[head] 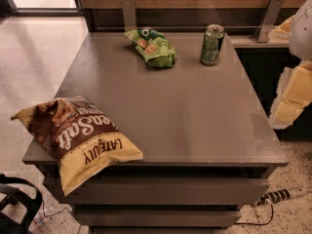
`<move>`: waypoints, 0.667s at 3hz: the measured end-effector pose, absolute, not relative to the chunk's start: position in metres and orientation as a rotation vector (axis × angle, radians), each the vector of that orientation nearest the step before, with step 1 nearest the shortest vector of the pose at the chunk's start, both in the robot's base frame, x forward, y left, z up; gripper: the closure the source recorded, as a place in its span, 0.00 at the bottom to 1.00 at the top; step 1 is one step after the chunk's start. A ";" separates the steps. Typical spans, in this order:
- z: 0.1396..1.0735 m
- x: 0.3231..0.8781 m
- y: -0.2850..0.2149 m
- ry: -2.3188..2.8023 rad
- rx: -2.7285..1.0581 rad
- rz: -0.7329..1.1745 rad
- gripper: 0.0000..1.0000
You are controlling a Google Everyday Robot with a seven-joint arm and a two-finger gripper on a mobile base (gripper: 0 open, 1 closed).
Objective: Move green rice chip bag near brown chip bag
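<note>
Fingers (298, 84): pale yellow and padded, at the right edge of the view. They are spread wide open. They touch none of the bags.
Gripper (287, 104): it hangs beside the right side of the tabletop (195, 111), well apart from both bags.
Green rice chip bag (152, 47): it lies flat at the far side of the tabletop, a little left of the middle, crumpled and partly folded on itself. A green can (212, 45) stands upright near it, on its right.
Brown chip bag (78, 135): it lies at the near left corner, with its yellow end hanging over the front edge. It is well apart from the green bag.
Weight: probably very light, mostly air and a few chips.
Stiffness: soft and thin. The foil should collapse and crackle under pressure, and the chips inside can break.
Surface: glossy, so I judge it slippery. A shallow pinch may slide off.
Where to take hold: across the raised, crumpled middle, where the folds give material to pinch. The flat sealed ends are too low on the tabletop.
Risk: the bag may be pushed along instead of held, or the can may be knocked over during the approach.
</note>
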State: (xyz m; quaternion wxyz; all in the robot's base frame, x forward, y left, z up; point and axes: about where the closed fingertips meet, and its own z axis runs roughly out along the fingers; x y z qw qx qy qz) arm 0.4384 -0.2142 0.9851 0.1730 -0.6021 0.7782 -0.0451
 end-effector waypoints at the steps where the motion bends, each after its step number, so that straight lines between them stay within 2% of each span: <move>1: 0.987 0.444 -0.210 2.203 -1.689 -0.134 0.00; 2: 0.988 0.470 -0.195 2.194 -1.629 -0.099 0.00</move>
